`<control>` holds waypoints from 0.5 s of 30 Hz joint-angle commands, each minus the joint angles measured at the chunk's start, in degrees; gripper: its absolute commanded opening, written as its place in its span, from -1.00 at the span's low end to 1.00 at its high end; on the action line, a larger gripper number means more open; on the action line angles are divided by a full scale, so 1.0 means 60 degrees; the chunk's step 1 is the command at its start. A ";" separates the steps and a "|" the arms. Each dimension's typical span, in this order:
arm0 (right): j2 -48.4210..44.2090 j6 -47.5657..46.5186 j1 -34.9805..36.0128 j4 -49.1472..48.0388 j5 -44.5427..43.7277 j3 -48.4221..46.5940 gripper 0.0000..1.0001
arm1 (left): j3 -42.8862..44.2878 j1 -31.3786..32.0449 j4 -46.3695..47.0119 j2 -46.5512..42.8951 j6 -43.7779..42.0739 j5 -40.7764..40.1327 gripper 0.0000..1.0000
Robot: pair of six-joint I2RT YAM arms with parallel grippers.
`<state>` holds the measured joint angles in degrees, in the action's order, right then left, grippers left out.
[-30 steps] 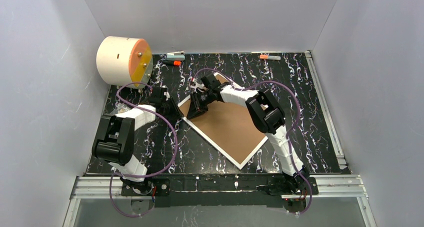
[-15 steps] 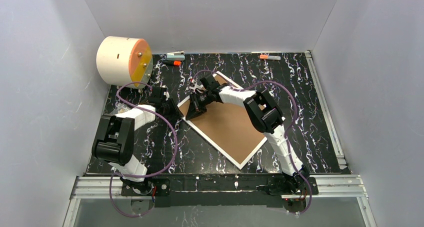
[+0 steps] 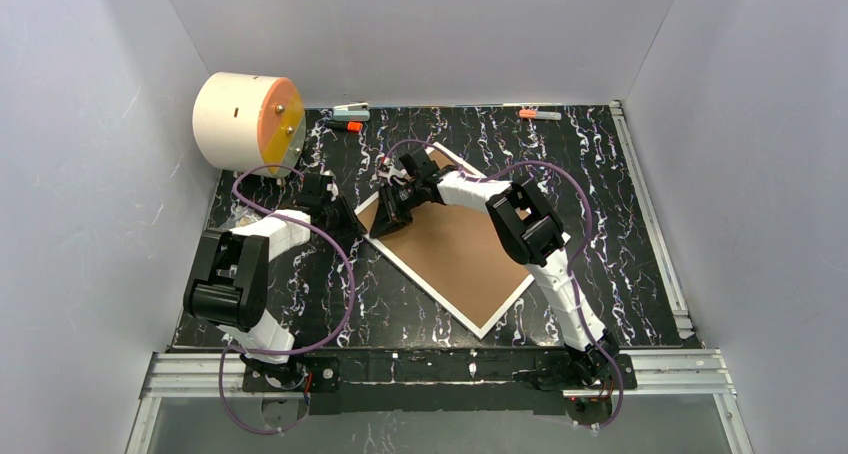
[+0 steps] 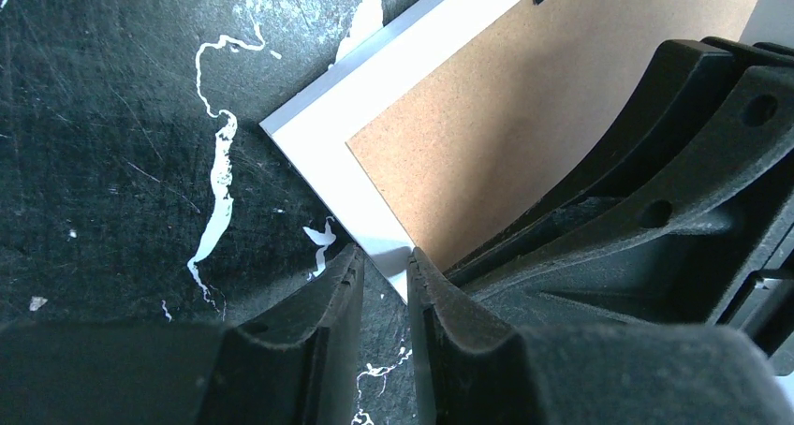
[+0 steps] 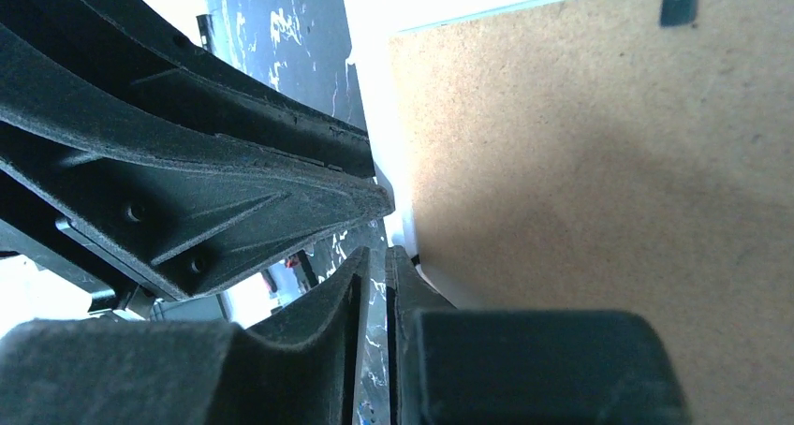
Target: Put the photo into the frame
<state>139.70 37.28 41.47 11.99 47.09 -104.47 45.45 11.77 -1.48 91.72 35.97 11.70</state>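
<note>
The frame (image 3: 455,254) lies back up and turned like a diamond on the black marbled table, its brown board ringed by a thin white rim. Its left corner fills the left wrist view as the frame (image 4: 309,116). My left gripper (image 3: 350,219) stands at that corner. The left gripper (image 4: 384,256) has its fingers close together with the white rim pinched between the tips. My right gripper (image 3: 382,224) rests just inside the same corner, over the board. The right gripper (image 5: 377,255) shows a thin slit with only table visible through it, beside the frame (image 5: 580,163). The photo is out of view.
A white drum with an orange face (image 3: 245,121) stands at the back left. Orange-capped markers (image 3: 348,126) (image 3: 538,114) lie along the back edge. Grey walls close in on three sides, and a metal rail (image 3: 650,214) runs down the right.
The right arm's elbow and gripper have crept slightly left along the frame's corner. The left arm and the frame have stayed where they were.
</note>
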 commanded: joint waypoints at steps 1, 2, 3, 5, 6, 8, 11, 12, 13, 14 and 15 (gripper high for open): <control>0.0206 -0.0487 -0.0394 0.0467 -0.0986 0.0130 -0.55 | -0.0292 -0.0043 -0.0559 0.0148 -0.0374 -0.0486 -0.59; 0.0243 -0.0517 -0.0405 0.0535 -0.0983 0.0123 -0.54 | -0.0274 -0.0043 -0.0560 0.0172 -0.0370 -0.0486 -0.59; 0.0272 -0.0548 -0.0401 0.0596 -0.1019 0.0113 -0.53 | -0.0278 -0.0043 -0.0556 0.0171 -0.0371 -0.0486 -0.59; 0.0321 -0.0665 -0.0394 0.0785 -0.1259 0.0094 -0.51 | -0.0252 -0.0043 -0.0545 0.0193 -0.0368 -0.0490 -0.59; 0.0329 -0.0749 -0.0403 0.0930 -0.1403 0.0059 -0.49 | -0.0251 -0.0043 -0.0556 0.0207 -0.0369 -0.0499 -0.59; 0.0343 -0.0907 -0.0395 0.1198 -0.1754 0.0012 -0.43 | -0.0255 -0.0043 -0.0574 0.0234 -0.0373 -0.0536 -0.60; 0.0377 -0.0990 -0.0418 0.1468 -0.2209 0.0001 -0.33 | -0.0237 -0.0043 -0.0627 0.0266 -0.0381 -0.0633 -0.62; 0.0426 -0.0997 -0.0419 0.1583 -0.2370 -0.0042 -0.32 | -0.0216 -0.0043 -0.0698 0.0289 -0.0404 -0.0696 -0.63; 0.0489 -0.1022 -0.0435 0.1709 -0.2469 -0.0093 -0.31 | -0.0208 -0.0043 -0.0749 0.0309 -0.0430 -0.0756 -0.64; 0.0546 -0.1047 -0.0448 0.1820 -0.2534 -0.0136 -0.30 | -0.0207 -0.0043 -0.0805 0.0320 -0.0452 -0.0809 -0.64; 0.0579 -0.1072 -0.0455 0.1887 -0.2563 -0.0140 -0.30 | -0.0209 -0.0043 -0.0819 0.0327 -0.0467 -0.0832 -0.65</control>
<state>139.65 36.53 41.47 14.76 46.19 -105.82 45.47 11.77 -1.34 91.72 35.75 11.51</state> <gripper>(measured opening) 0.337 0.187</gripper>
